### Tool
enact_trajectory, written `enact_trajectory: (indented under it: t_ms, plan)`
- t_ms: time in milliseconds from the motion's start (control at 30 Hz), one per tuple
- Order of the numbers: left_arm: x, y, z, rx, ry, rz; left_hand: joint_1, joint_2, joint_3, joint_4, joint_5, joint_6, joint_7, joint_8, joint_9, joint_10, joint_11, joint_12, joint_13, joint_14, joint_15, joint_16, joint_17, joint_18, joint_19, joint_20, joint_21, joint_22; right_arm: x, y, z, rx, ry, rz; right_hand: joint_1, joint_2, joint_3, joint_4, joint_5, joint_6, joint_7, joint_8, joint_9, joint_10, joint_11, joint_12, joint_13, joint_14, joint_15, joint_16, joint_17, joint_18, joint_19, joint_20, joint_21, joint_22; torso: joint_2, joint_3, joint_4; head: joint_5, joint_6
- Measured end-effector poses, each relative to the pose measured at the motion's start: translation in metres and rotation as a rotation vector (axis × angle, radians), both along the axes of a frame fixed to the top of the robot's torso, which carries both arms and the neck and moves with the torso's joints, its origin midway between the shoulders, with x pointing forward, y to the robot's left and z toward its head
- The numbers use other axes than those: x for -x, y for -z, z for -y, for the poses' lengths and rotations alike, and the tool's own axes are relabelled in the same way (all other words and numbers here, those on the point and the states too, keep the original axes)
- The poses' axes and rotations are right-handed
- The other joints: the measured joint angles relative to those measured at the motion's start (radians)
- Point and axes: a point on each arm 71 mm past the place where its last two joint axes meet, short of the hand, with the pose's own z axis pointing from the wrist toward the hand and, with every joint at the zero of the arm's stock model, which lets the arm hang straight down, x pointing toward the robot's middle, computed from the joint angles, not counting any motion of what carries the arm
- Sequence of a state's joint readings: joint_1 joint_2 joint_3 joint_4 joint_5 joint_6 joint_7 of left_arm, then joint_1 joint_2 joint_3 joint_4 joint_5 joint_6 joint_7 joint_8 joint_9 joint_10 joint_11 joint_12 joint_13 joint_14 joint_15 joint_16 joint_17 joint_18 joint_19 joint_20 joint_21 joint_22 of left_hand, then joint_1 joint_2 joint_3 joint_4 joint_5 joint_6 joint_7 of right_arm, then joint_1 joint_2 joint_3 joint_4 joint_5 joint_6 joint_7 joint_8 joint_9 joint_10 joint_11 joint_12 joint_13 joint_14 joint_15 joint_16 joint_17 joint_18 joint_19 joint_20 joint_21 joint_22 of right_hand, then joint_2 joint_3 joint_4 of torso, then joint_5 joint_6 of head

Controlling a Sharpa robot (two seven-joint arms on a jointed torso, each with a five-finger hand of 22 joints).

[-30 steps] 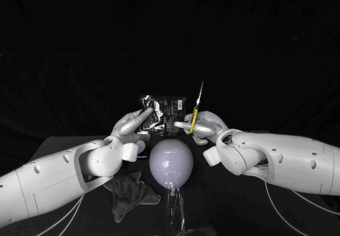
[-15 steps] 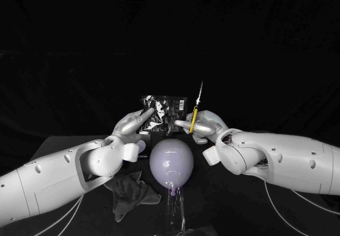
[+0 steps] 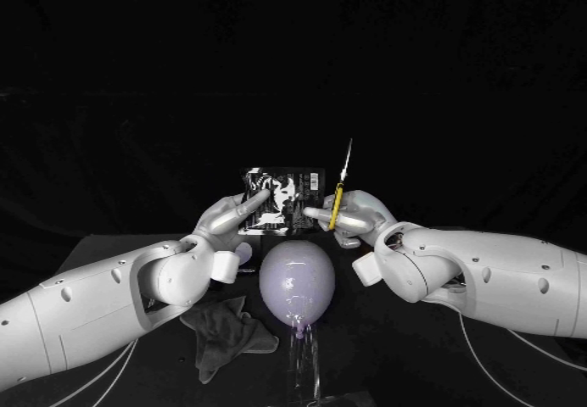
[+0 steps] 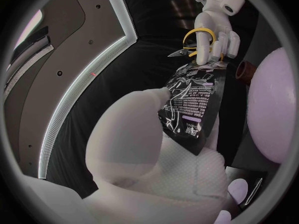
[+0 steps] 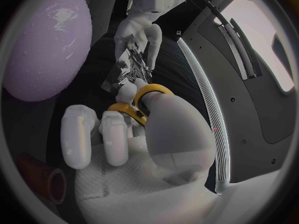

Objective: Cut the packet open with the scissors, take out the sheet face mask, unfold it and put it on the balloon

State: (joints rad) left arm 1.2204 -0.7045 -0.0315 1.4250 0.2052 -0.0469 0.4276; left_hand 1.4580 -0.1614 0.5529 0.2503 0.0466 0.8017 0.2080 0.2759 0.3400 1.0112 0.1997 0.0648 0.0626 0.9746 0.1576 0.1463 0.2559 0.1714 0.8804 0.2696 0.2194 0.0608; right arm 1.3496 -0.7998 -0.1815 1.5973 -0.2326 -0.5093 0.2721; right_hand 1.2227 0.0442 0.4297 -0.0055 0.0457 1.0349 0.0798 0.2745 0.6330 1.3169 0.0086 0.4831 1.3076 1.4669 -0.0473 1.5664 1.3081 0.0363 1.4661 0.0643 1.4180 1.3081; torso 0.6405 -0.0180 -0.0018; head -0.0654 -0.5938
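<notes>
Left hand (image 3: 230,217) pinches the black foil packet (image 3: 279,200) by its left edge, upright, raised over the lilac balloon (image 3: 296,281). Right hand (image 3: 354,215) has its fingers curled through the yellow handles of the scissors (image 3: 339,188). The blades point straight up, just beside the packet's right edge (contact cannot be told). A dark grey cloth (image 3: 225,332) lies crumpled on the table, near the balloon.
</notes>
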Motion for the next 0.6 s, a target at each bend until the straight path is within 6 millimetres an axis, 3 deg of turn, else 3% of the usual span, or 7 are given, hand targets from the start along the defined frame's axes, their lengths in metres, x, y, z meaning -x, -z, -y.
enact_trajectory:
  t_ms: [67,167,600]
  plan:
    - [0.0003,0.0007,-0.0003,-0.026,0.010,0.005,-0.030,-0.051,-0.045,0.003,0.000,-0.019,-0.005,-0.011,-0.005,-0.019,0.004,0.000,0.000,-0.020,0.006,-0.011,-0.003,0.000,-0.024,0.010,-0.017,0.000,-0.0001,-0.0003,0.0004,0.004,0.002,0.002,-0.001,0.001,0.000,0.000,0.000,0.000,0.000,0.001,0.000,0.000,0.000,0.000,0.000,0.000,0.000,0.000,0.000,0.000,0.000,0.000,-0.005,0.000,0.000,0.0002,0.0001,0.000,0.000]
    - [0.0009,0.0022,-0.0001,-0.074,0.030,0.011,-0.043,-0.089,-0.096,-0.004,0.000,-0.036,-0.011,-0.022,-0.011,-0.043,0.011,0.000,0.000,-0.041,0.016,-0.026,-0.008,0.000,-0.042,0.018,-0.033,0.001,-0.0007,-0.0015,0.0012,0.011,0.006,0.007,-0.001,0.001,0.000,0.000,-0.002,0.000,0.000,0.007,0.001,0.000,0.000,0.000,0.000,0.001,-0.001,-0.002,-0.001,0.000,0.000,0.000,-0.005,0.000,0.000,0.0004,0.0005,0.000,0.000]
    - [0.0023,0.0084,0.0033,-0.210,0.093,0.007,-0.036,-0.084,-0.169,-0.026,0.000,-0.036,-0.011,-0.028,-0.014,-0.054,0.015,0.000,0.002,-0.048,0.016,-0.030,-0.011,-0.001,-0.022,0.019,-0.035,0.007,-0.0032,-0.0074,0.0001,0.056,0.015,0.019,-0.007,0.007,0.001,-0.001,-0.004,-0.004,-0.004,0.020,0.006,0.000,0.000,0.000,0.000,-0.002,-0.005,0.001,-0.001,0.000,-0.002,-0.006,-0.011,-0.001,0.000,0.0003,-0.0001,0.006,-0.001]
